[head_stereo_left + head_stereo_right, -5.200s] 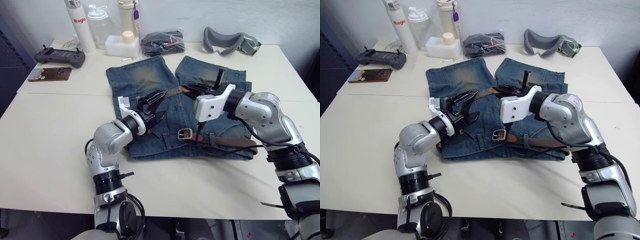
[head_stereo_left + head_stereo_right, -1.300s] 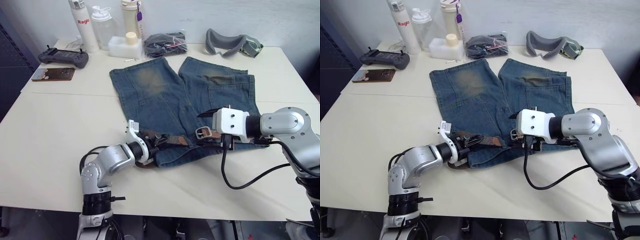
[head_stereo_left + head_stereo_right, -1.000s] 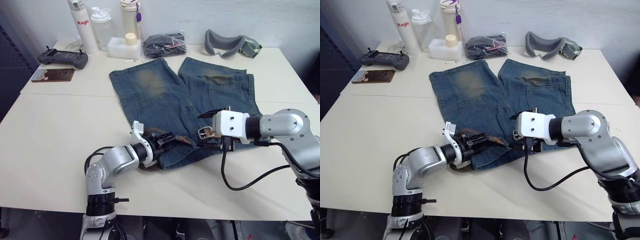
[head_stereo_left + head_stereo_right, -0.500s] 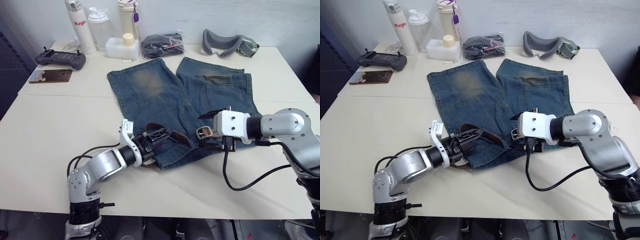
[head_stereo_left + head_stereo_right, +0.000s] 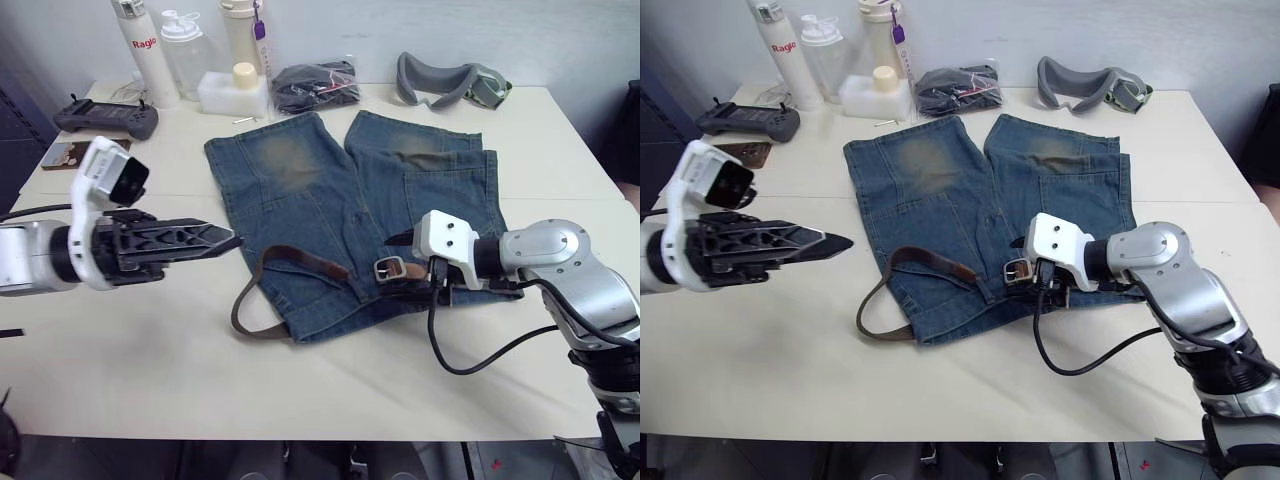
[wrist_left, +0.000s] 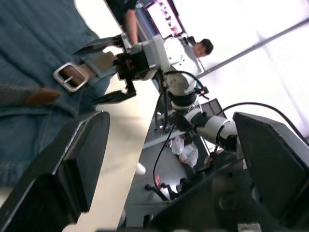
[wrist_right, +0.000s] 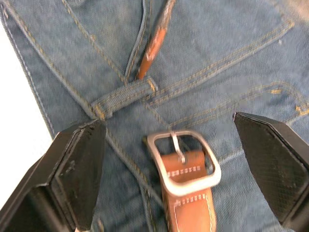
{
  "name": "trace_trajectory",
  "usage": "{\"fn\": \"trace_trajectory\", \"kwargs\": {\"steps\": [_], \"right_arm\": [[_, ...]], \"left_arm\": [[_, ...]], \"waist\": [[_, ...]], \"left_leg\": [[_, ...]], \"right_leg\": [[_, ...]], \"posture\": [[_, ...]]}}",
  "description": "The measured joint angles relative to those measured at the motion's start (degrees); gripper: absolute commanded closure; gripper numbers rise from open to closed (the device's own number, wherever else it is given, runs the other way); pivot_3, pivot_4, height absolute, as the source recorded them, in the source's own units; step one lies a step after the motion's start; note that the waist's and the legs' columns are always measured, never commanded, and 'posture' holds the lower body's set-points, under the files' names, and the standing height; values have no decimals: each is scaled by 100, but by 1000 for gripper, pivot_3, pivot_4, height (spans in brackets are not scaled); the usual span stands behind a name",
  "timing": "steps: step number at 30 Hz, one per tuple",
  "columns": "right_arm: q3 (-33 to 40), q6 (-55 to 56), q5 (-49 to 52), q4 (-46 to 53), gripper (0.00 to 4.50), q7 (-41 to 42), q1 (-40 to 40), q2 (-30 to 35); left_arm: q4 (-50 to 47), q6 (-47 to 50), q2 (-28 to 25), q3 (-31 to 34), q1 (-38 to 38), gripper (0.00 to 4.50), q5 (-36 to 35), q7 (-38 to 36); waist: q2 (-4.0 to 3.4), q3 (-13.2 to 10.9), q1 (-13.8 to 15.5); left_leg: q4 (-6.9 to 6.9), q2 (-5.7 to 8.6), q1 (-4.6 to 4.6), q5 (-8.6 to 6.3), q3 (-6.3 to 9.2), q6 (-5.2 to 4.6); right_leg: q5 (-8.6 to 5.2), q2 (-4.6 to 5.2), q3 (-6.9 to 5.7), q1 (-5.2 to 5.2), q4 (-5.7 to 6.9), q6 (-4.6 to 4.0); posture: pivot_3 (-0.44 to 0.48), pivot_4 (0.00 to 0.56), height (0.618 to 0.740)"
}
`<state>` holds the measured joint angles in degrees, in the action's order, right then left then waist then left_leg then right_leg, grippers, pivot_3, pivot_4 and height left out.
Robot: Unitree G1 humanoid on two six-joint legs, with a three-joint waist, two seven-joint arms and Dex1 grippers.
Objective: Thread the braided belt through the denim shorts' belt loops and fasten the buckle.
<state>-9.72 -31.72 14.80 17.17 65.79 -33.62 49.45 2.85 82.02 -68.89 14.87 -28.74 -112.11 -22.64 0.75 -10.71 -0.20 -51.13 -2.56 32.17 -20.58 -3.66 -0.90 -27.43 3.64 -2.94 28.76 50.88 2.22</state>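
Note:
The denim shorts (image 5: 300, 190) lie flat on the table with the waistband nearest me. The braided belt (image 5: 295, 262) arches over the waistband and loops onto the table at the shorts' left. Its silvery buckle (image 5: 387, 268) rests on the denim. My right gripper (image 5: 405, 265) is open and straddles the buckle (image 7: 183, 162), its fingers (image 7: 77, 174) wide apart and touching nothing. A belt loop (image 7: 126, 96) lies just beyond the buckle, with the belt's tip (image 7: 153, 46) beside it. My left gripper (image 5: 228, 240) is raised over the bare table left of the shorts, open and empty.
Along the table's far edge stand bottles (image 5: 142, 55), a white container (image 5: 232, 90), a black bundle in a bag (image 5: 315, 85) and grey goggles (image 5: 445, 80). A controller (image 5: 105, 115) and a flat brown item (image 5: 65, 152) lie far left. A person (image 6: 205, 47) is in the background.
My left gripper has come off the belt at the waistband and swung up and left over the bare table. The belt now lies loose in a loop. The right gripper has let go of the belt and come down to the buckle.

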Motion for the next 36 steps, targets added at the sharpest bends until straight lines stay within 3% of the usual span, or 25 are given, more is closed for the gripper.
{"fn": "trace_trajectory", "kwargs": {"steps": [2,5,9,14,17,21,24,36], "right_arm": [[92,8,66,-34,0,96,-38,60],[91,188,79,13,0,239,-61,120],[-375,717,-388,65,0,236,-44,120],[-856,1057,-1148,-771,0,-194,-170,-292],[-790,847,-1149,-914,893,-192,-281,-300],[-785,861,-1173,-1114,2900,-165,-251,-293],[-783,929,-1221,-1319,3853,-257,-315,-611],[-1325,1409,-1868,-2728,3907,-990,-1424,-2566]], "left_arm": [[-99,-228,-23,183,156,25,361,51],[-213,-851,174,337,242,25,1462,83],[-242,-1525,552,307,242,25,2694,152],[-981,-1818,971,206,327,25,3453,26],[-1136,-1813,1057,218,461,0,3615,30],[-1218,-1792,1193,343,764,0,3732,69],[-1264,-1757,1274,465,835,0,3801,145],[-412,-1873,1277,822,424,0,4650,452]], "waist": [[-1,-1,-1],[-2,-1,9],[1,-2,4],[-1,-4,-1],[-1,-3,-1],[-1,-3,-2],[5,1,-9],[8,2,-198]], "left_leg": [[2,-2,0,2,2,4],[3,-2,-5,3,5,5],[1,-3,-7,-1,4,-5],[-1,-1,0,6,-6,7],[2,-3,-2,9,-4,12],[0,-4,-4,11,-3,15],[-3,-5,-9,11,1,15],[4,-9,3,26,-18,41]], "right_leg": [[0,0,-1,4,2,0],[0,-1,-6,4,8,-1],[4,-1,-5,3,11,-7],[10,3,5,8,7,5],[11,1,2,7,9,6],[11,0,0,8,16,6],[11,-1,-3,1,17,7],[7,-12,13,52,70,1]], "posture": [[0,150,656],[0,150,656],[0,150,656],[0,150,656],[0,150,656],[0,150,656],[0,150,656],[0,150,656]]}}
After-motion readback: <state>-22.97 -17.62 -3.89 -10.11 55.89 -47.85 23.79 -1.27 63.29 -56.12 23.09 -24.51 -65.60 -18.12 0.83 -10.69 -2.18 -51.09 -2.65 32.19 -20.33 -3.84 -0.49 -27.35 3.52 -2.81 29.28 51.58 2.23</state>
